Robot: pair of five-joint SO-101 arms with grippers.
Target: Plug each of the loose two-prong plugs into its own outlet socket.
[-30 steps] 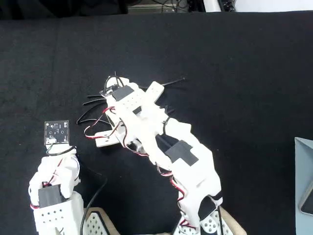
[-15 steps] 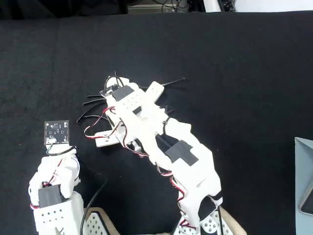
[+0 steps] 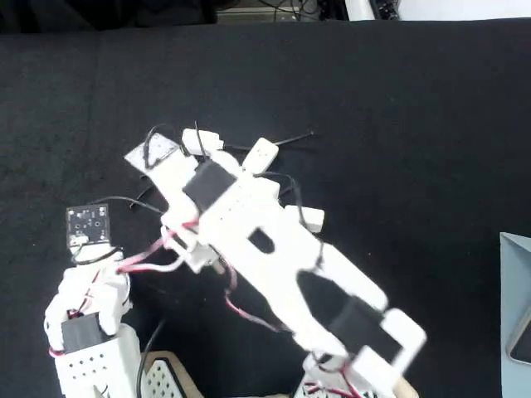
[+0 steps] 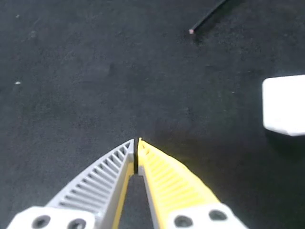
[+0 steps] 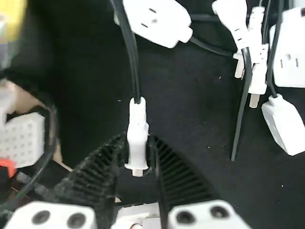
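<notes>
In the right wrist view my right gripper point(image 5: 138, 160) is shut on a white two-prong plug point(image 5: 137, 136), held above the black cloth. Its black cord point(image 5: 128, 47) runs away from the jaws. Beyond it lie a white outlet socket point(image 5: 157, 16), two more sockets point(image 5: 290, 52) point(image 5: 283, 124) and two loose white plugs point(image 5: 238, 28) point(image 5: 255, 76). From above, the right arm point(image 3: 249, 224) stretches over the tangle of cords, with sockets beside it point(image 3: 261, 155) point(image 3: 311, 220). My left gripper point(image 4: 137, 143) is shut on nothing, low over bare cloth.
The left arm point(image 3: 83, 315) sits at the near left of the table. A white block point(image 4: 284, 105) and a black cord end point(image 4: 205, 21) lie ahead of the left gripper. A grey tray point(image 3: 516, 307) stands at the right edge.
The right arm has lifted and swung toward the left, carrying a plug and its cord with it. The left arm shifted only slightly.
</notes>
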